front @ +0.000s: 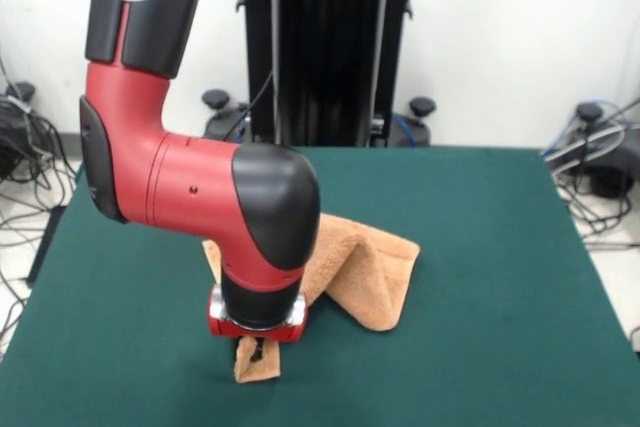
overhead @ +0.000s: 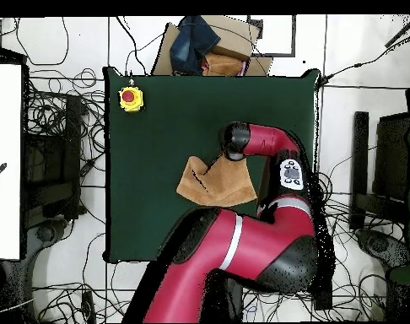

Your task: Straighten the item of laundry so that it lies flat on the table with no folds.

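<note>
The peach-orange towel (front: 365, 267) lies crumpled and folded on the dark green table (front: 480, 347), near its middle. In the overhead view the towel (overhead: 213, 181) shows as a bunched, roughly triangular heap on the table (overhead: 149, 186). My gripper (front: 258, 349) points down at the towel's near corner. That corner is pinched between the fingers just above the tabletop and hides part of them. From above, the black wrist (overhead: 234, 140) covers the gripper, at the towel's far corner.
A yellow box with a red button (overhead: 131, 99) sits at a table corner in the overhead view. A cardboard box with a dark blue object (overhead: 200, 42) stands beyond the table edge. Cables lie on the floor around the table. The black pedestal (front: 325, 47) stands behind.
</note>
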Robot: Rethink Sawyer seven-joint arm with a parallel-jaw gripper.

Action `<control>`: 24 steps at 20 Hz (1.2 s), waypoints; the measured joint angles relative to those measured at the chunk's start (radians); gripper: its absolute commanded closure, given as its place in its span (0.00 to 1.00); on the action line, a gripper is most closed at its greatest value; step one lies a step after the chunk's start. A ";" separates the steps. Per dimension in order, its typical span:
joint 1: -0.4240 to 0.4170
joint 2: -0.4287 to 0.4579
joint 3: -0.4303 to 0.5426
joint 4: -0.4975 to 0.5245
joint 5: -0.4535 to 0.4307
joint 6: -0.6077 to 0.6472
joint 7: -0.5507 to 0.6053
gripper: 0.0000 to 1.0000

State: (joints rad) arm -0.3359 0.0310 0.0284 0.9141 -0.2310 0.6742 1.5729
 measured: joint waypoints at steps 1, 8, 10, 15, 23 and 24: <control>0.000 0.001 0.000 -0.004 0.000 0.000 0.000 1.00; 0.000 0.009 0.000 -0.028 0.000 -0.010 0.000 1.00; 0.000 0.010 0.000 -0.034 -0.001 -0.016 0.000 1.00; -0.001 0.011 0.000 -0.047 -0.001 -0.026 0.000 1.00; -0.001 0.012 0.000 -0.064 -0.034 -0.072 0.000 1.00; -0.001 0.012 0.000 -0.065 -0.036 -0.073 0.000 1.00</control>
State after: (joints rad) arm -0.3364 0.0430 0.0287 0.8493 -0.2670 0.6010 1.5726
